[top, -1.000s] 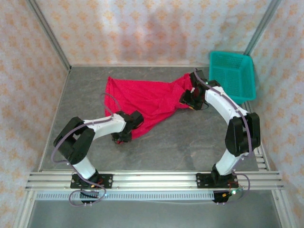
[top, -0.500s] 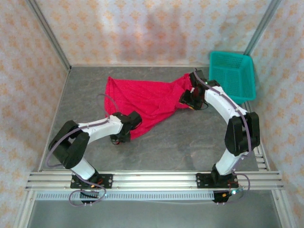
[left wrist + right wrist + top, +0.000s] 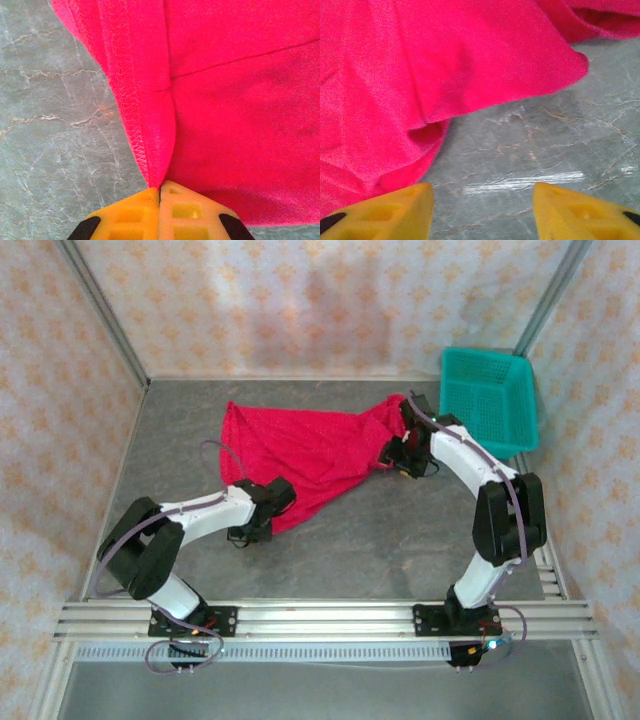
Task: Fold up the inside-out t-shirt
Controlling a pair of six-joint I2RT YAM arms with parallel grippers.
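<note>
The crimson-red t-shirt (image 3: 310, 445) lies spread and rumpled across the middle of the grey table, its stitched hem (image 3: 131, 115) showing in the left wrist view. My left gripper (image 3: 262, 523) sits at the shirt's near corner, its yellow fingertips (image 3: 131, 215) pressed together on a pinch of the red cloth. My right gripper (image 3: 408, 455) is at the shirt's right edge with its yellow fingers (image 3: 385, 212) wide apart over bare table, the red cloth (image 3: 445, 70) just ahead and to the left of them.
A teal mesh basket (image 3: 490, 400) stands at the back right corner, close behind the right arm. Patterned walls close in the table on three sides. Grey tabletop (image 3: 400, 540) stretches between the shirt and the arm bases.
My left arm has closed its gripper on the shirt's near corner. The right gripper has barely shifted.
</note>
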